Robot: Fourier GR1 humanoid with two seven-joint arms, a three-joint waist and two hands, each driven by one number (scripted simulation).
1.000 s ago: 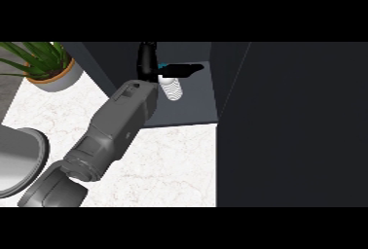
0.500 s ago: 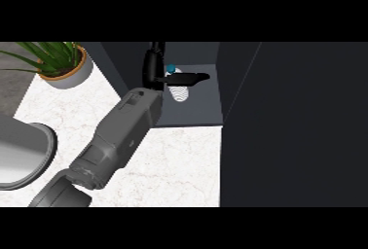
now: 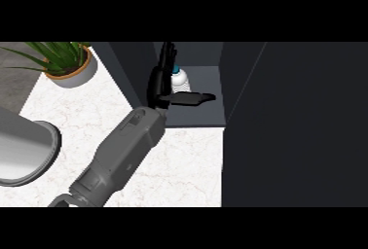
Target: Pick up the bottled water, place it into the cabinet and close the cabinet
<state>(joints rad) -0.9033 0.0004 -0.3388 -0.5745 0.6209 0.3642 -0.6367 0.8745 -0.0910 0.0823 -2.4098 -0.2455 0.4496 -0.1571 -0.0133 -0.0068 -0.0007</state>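
The bottled water [image 3: 180, 83], white with a blue cap, stands upright on the floor of the open dark cabinet [image 3: 205, 111]. My left hand [image 3: 159, 82] reaches into the cabinet from the lower left. Its fingers are straight and lie along the bottle's left side. The thumb sticks out to the right just in front of the bottle's base, not curled round it. The hand is open. The bottle's lower part is hidden behind the thumb. The cabinet's dark door [image 3: 295, 126] stands open at the right. My right hand does not show.
A potted green plant [image 3: 68, 68] sits on the white marble counter [image 3: 187, 160] at the back left. A large round grey metal vessel [image 3: 22, 155] lies at the left edge. The cabinet's left wall [image 3: 133, 68] runs close beside my hand.
The whole view has shifted, so the plant and cabinet now sit further right. My hand has opened off the bottle, and the thumb now lies below it instead of across it.
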